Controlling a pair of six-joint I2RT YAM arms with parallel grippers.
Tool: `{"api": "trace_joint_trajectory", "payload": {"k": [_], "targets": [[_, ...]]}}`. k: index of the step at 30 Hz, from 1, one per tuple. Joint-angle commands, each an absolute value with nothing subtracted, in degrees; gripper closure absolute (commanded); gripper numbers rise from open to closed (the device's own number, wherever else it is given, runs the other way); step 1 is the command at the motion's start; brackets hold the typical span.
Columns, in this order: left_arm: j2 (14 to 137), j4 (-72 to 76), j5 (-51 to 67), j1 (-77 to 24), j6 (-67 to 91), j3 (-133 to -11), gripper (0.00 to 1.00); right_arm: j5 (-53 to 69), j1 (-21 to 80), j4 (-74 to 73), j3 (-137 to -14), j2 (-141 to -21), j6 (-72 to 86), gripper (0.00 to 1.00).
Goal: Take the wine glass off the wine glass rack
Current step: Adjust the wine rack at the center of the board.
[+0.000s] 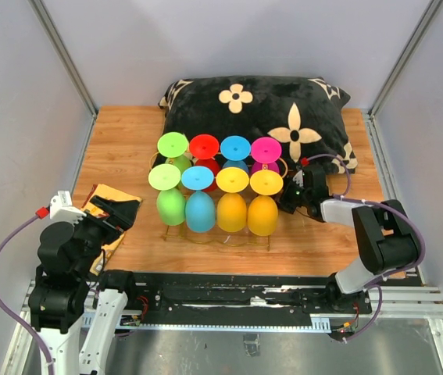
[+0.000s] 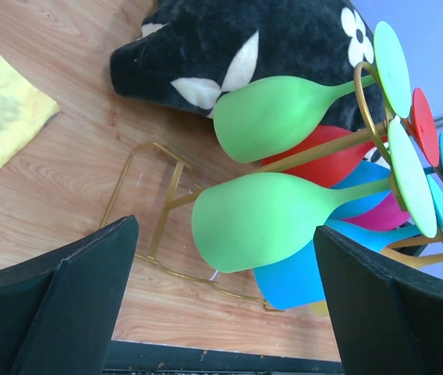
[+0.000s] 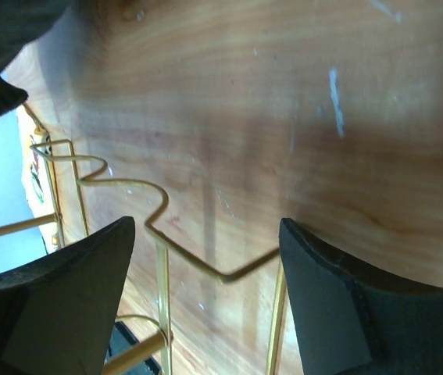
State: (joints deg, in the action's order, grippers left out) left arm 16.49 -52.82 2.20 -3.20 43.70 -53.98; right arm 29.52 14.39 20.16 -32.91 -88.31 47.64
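Rack [image 2: 307, 154] is standing in the middle of the table [image 1: 127, 133], just in front of a black flowered pillow [image 1: 260, 109]. Eight glasses [image 1: 200, 211] are hanging from it bowl-down, in two rows of four. A yellow cloth [image 1: 104, 195] is lying beneath the left gripper [image 2: 225, 226], whose fingers are spreading wide, holding nothing. The right gripper [image 3: 207, 226] is hovering low at the rack's right end, fingers apart, base wire showing between them.

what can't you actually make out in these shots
- top view: red wine glass, bowl mostly hidden by the blue glass in front.
- top view: right gripper, fingertips hidden under its own wrist; contact with the rightmost yellow glass unclear.
- right wrist view: wine glass rack wire and table show; no glass in frame.
- left wrist view: yellow cloth cut off by the left edge.
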Motion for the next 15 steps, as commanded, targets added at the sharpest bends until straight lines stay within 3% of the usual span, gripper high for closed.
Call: {"api": "trace_joint_trajectory", "payload": {"k": [1, 10, 15], "targets": [[17.0, -53.0, 1.9, -3.5, 42.7, -55.4, 0.0, 29.1, 15.7, 23.9, -37.0, -90.7, 47.7, 0.26], [17.2, -53.1, 1.0, -3.5, 42.1, -55.6, 0.0, 22.3, 15.8, 11.9, -33.1, -78.4, 43.1, 0.21], [17.2, -52.3, 1.5, -3.5, 42.4, -54.8, 0.0, 24.3, 15.8, 10.2, -30.3, -74.2, 44.8, 0.21]]}}
